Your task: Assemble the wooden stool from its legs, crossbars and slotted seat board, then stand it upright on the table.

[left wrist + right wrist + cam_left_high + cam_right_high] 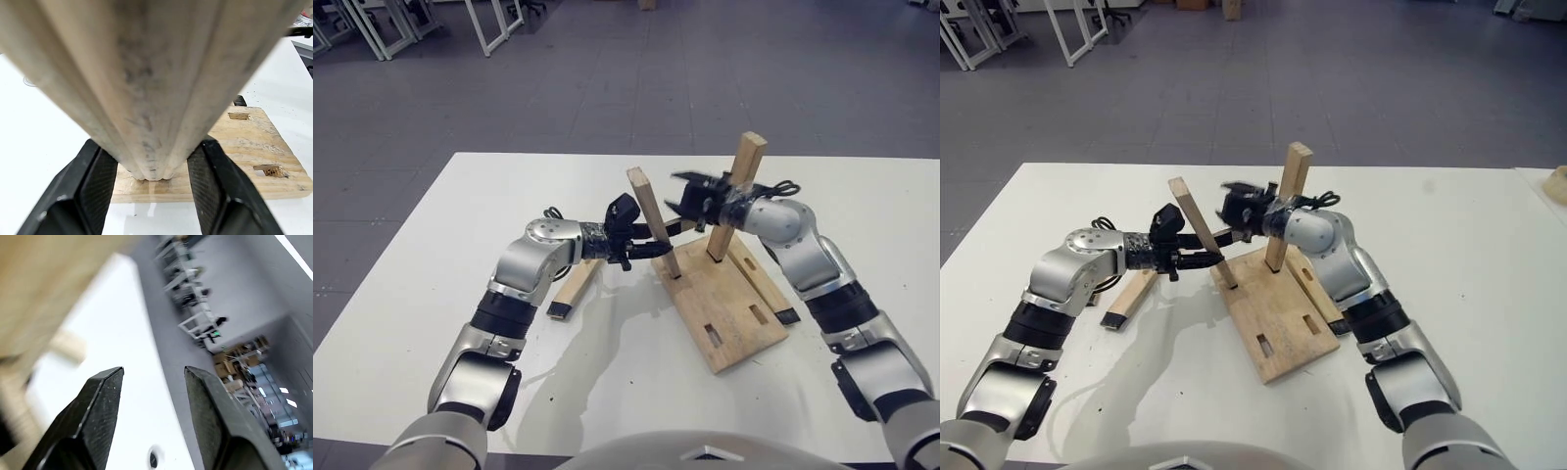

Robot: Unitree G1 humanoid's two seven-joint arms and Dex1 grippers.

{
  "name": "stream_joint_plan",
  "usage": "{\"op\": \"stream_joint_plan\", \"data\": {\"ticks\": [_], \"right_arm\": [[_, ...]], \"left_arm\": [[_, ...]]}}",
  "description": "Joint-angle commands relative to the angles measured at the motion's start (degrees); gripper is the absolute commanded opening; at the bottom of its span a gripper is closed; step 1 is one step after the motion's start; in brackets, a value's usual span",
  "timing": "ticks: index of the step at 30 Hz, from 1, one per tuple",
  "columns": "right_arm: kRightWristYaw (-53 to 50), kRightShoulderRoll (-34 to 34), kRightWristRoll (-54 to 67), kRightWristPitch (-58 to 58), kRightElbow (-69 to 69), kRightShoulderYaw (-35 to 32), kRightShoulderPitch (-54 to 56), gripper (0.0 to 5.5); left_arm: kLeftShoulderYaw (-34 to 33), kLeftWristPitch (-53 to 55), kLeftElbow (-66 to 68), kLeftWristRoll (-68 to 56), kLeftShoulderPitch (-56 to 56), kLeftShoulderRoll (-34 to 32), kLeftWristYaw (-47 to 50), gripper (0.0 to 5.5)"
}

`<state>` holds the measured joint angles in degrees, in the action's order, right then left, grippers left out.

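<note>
One tilted leg (646,201) within left claw (654,245); right claw (153,374) seemingly empty nearby.

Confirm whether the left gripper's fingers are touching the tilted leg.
Touching. The left wrist view shows the left gripper closed around the tilted leg, both pads pressed against its sides with no gap.

Floor (724,69): grey tiles, matte, evenly lit. White table (440,255) in the foreground. White metal furniture frames (490,47) stand on the floor far behind it, to the left.
</note>
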<state>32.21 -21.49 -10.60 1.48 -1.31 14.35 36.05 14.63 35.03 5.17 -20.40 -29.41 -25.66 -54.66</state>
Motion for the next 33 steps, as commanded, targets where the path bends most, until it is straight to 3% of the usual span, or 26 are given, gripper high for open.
{"op": "stream_joint_plan", "data": {"ticks": [1,3,9,11,20,26,27,31,33], "right_arm": [[-2.16,-0.36,1.24,0.42,5.35,-4.52,5.35,2.27],[0.53,-1.54,0.34,0.5,4.3,-1.92,4.38,2.27],[12.27,-7.03,-4.17,6.58,1.23,12.02,-12.27,2.27],[11.88,-6.67,-4.7,8.36,1.22,12.74,-13.1,2.27],[-4.78,1.97,4.53,8.47,11.21,-7.49,-4.21,2.27],[-5.67,0.89,4.82,8.13,11.61,-8.57,-6.34,2.27],[-5.64,0.81,4.81,8.1,11.57,-8.62,-6.67,2.27],[-5.71,0.14,5.41,7.97,12.26,-10.11,-7.44,2.27],[-4.3,-0.99,7.37,8.08,13.78,-11.98,-8.56,2.27]], "left_arm": [[2.95,3.83,1.44,2.62,4.18,-0.73,1.46,2.04],[3.34,4.03,1.79,2.86,3.79,-0.76,1.68,2.03],[4.14,4.98,2.11,2.66,1.57,0.58,2.3,2.03],[3.66,5.85,1.38,1.54,1.19,1.19,2.03,2.03],[1.73,7.85,5.81,0.75,-1.82,0.99,1.21,2.03],[0.19,4.31,3.18,1.51,-3.28,0.84,2.33,2.03],[0.02,3.06,2.28,2.15,-3.34,0.62,2.84,2.4],[-1.42,0.96,-2.31,3.12,-2.35,-0.35,3.83,3.06],[-2.06,0.86,-7.24,4.19,0.82,-3.89,3.86,3.06]]}}
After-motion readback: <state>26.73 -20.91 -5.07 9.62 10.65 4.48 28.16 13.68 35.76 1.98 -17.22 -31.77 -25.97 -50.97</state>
